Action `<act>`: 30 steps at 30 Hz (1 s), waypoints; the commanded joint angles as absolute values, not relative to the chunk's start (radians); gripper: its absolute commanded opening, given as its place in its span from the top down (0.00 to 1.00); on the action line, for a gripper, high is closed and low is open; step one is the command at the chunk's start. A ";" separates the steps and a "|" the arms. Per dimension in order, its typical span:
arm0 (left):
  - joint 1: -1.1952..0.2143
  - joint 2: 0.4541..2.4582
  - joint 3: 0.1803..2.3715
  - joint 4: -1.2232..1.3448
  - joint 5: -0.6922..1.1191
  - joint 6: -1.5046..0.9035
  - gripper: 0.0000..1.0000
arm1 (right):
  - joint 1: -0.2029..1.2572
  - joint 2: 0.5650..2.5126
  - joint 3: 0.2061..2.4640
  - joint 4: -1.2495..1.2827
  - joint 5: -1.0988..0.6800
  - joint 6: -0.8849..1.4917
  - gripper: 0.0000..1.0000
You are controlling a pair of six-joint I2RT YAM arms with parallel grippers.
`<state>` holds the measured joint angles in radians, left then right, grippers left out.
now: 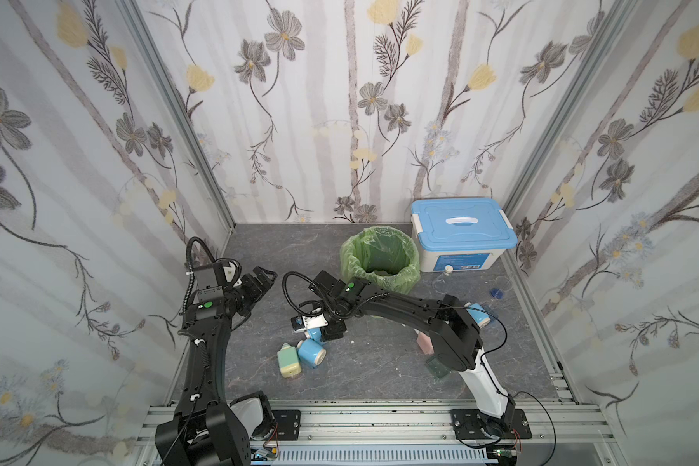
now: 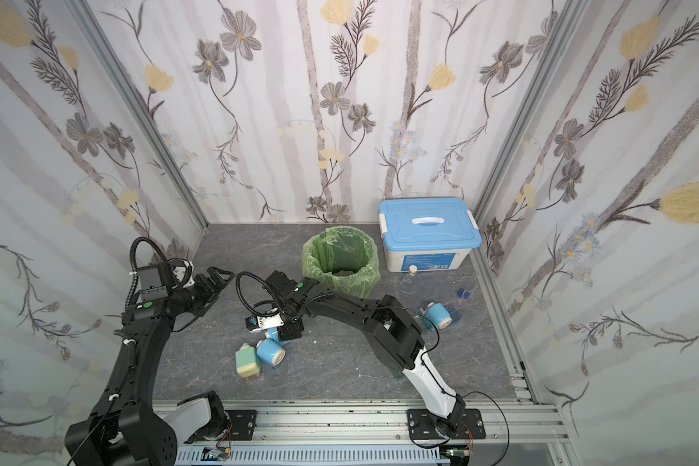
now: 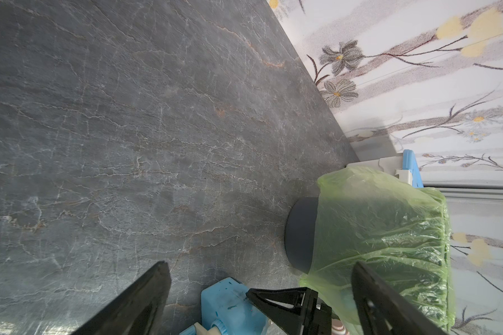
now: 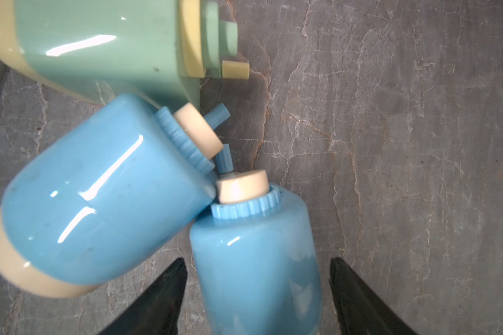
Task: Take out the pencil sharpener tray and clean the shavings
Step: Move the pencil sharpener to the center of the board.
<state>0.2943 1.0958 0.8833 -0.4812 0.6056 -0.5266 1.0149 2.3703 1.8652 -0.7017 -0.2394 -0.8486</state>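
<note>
**As the right gripper (image 4: 257,261) straddled a blue pencil sharpener (image 4: 253,232), no tray was out yet**

Low in the centre of both top views, three small pencil sharpeners lay on their sides in a cluster on the grey marbled worktop (image 1: 380,375). The right arm reached in from the lower right and pointed its gripper down onto the cluster. In the right wrist view the gripper's two black fingers stood apart, one on each side of the blue pencil sharpener's body. A thin gap showed on either side, so nothing was clamped. A second blue sharpener (image 4: 99,188) leaned against the first at their cream knobs, and a green and cream sharpener (image 4: 108,43) touched that one in the upper left of the frame.

The left gripper (image 1: 264,278) hung above bare worktop at centre left of the top views, its jaws spread wide and holding nothing.

A few shavings (image 1: 353,342) showed as whitish flecks on the worktop just right of the cluster. A bin lined with a green bag (image 1: 350,258) stood above centre, near the right arm.

The step in hand looked like securing the sharpener before pulling its tray, which could not be made out in any view. The next move probably called for a square, firm squeeze on the glossy, rounded body without knocking its neighbour. The free left gripper would then need to find the tray and draw it out.
</note>
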 commanded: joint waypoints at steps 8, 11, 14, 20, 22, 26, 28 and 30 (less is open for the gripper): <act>0.296 1.089 0.876 -0.462 0.618 -0.520 0.00 | 1.017 2.403 1.910 -0.742 -0.276 -0.866 0.28; 0.296 1.091 0.874 -0.457 0.620 -0.522 0.00 | 1.018 2.404 1.913 -0.746 -0.274 -0.860 0.35; 0.296 1.091 0.874 -0.456 0.620 -0.524 0.00 | 1.019 2.398 1.919 -0.749 -0.275 -0.851 0.41; 0.296 1.091 0.868 -0.447 0.626 -0.528 0.00 | 1.017 2.358 1.923 -0.760 -0.275 -0.757 0.51; 0.296 1.092 0.867 -0.442 0.631 -0.533 0.00 | 1.017 2.343 1.921 -0.761 -0.255 -0.705 0.54; 0.296 1.094 0.864 -0.428 0.644 -0.537 0.00 | 1.024 2.310 1.898 -0.756 -0.194 -0.558 0.55; 0.296 1.094 0.859 -0.415 0.657 -0.543 0.00 | 1.038 2.277 1.853 -0.751 -0.196 -0.509 0.55; 0.295 1.095 0.855 -0.396 0.675 -0.552 0.00 | 1.055 2.234 1.787 -0.728 -0.197 -0.462 0.55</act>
<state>0.2955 1.0939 0.8597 -0.4480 0.6426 -0.5362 1.0374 2.2753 1.8313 -0.7605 -0.1928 -0.5755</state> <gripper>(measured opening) 0.997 0.539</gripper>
